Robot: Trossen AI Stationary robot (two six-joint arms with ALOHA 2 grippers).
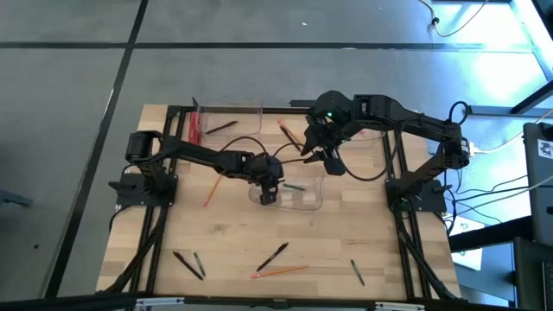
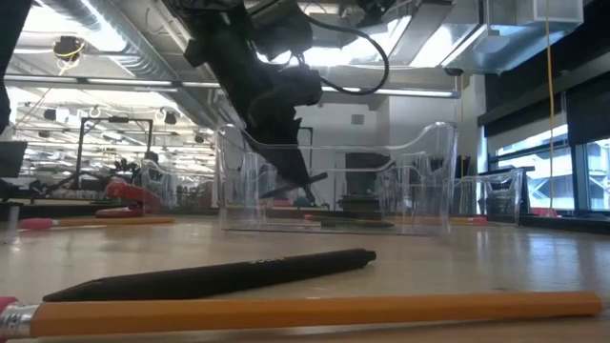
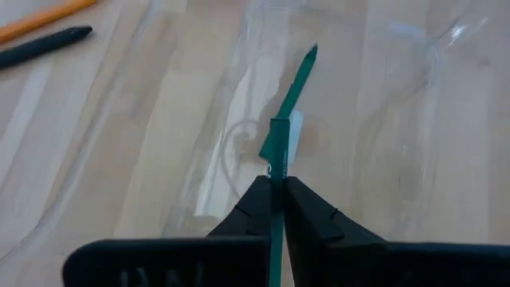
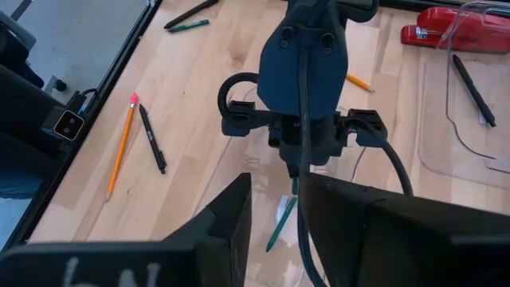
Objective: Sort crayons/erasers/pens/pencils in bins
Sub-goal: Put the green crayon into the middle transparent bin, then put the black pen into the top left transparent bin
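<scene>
High view, left to right: a bin at the table's far edge is hard to read because its walls are clear; a red object lies at its left end and a pen inside it. Nearer, a pencil lies loose on the wood beside the left arm. The left gripper hangs over the left end of the middle bin, its fingers clenched on a green crayon that is held nearly level above that bin; the arm's body hides most of the crayon from above, and only the left wrist view shows the grasp plainly. A second green crayon lies on the bin's floor just right of the gripper. Along the near edge sit two dark sticks, a pen beside a pencil, and a short dark stick; their colours are hard to make out. The right gripper hovers beyond the middle bin with its fingers spread apart, grasping nothing. A pencil lies just left of that arm.
</scene>
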